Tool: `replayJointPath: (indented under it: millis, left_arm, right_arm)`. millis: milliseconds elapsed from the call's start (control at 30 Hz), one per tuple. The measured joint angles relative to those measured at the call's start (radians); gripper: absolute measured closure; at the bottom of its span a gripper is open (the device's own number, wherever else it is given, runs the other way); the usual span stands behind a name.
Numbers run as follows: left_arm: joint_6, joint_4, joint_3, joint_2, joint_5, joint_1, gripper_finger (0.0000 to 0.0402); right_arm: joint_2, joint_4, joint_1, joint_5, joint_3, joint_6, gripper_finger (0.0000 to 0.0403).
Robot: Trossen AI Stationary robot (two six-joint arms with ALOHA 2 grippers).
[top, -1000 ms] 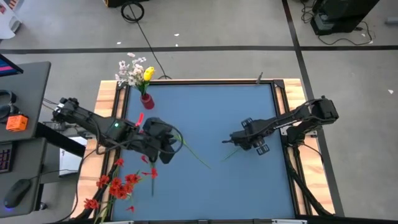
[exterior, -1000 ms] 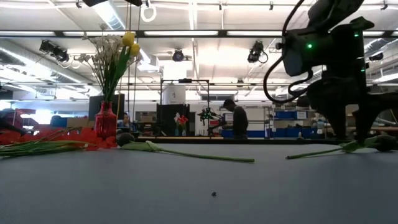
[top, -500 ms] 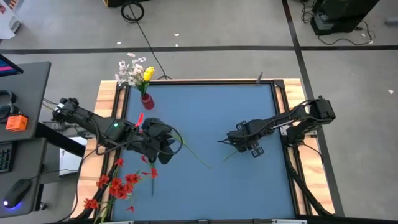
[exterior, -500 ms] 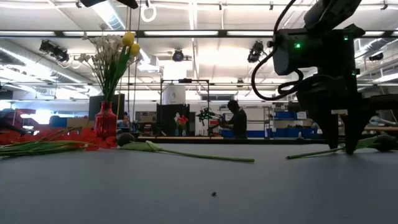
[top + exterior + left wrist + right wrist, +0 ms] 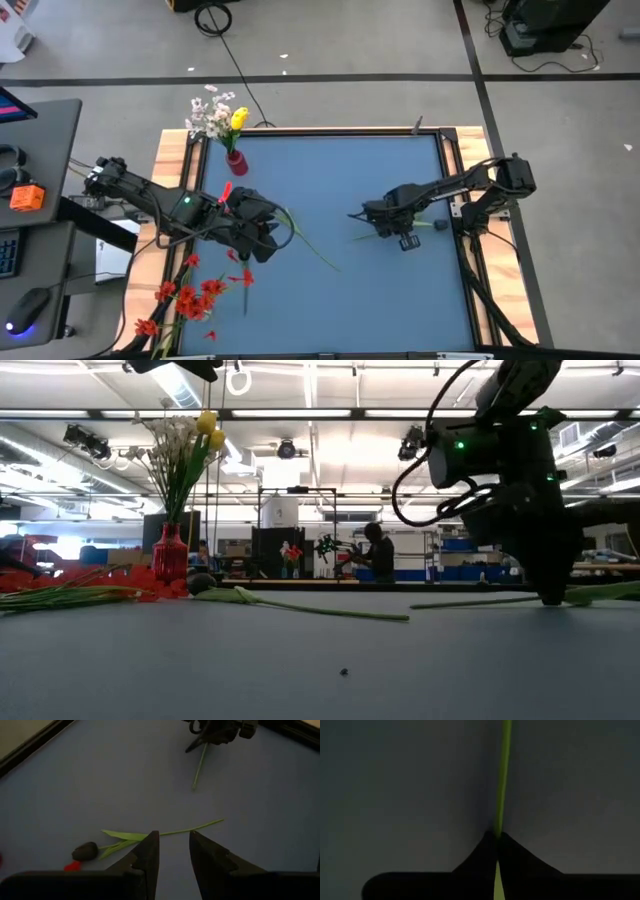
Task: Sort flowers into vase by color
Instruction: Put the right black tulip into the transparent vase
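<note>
In the right end effector (image 5: 496, 837), a stem (image 5: 502, 775) runs off-frame.

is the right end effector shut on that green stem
Yes, shut: the right end effector pinches the green stem between touching fingertips.

the green stem (image 5: 501, 780) runs off the right wrist view's edge; its blossom is unseen, and the fingers (image 5: 515, 862) cover its middle.
</note>
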Motion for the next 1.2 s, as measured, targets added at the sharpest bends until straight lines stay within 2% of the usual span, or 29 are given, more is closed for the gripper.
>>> replayJointPath:
  millis: [267,767,1200]
  left_arm:
    - [0.054,-0.001,0.0,0.0,0.0,0.0,0.0289]
    - [0.098,0.01,0.0,0.0,0.0,0.0,0.0289]
    - [0.124,0.046,0.0,0.0,0.0,-0.016,0.0289]
  right_arm:
    - [0.0,-0.007,-0.056,-0.171,0.07,0.113,0.039]
    - [-0.001,0.066,-0.177,-0.532,0.17,0.456,0.0391]
    - [-0.002,0.144,-0.196,-0.669,0.208,0.743,0.0386]
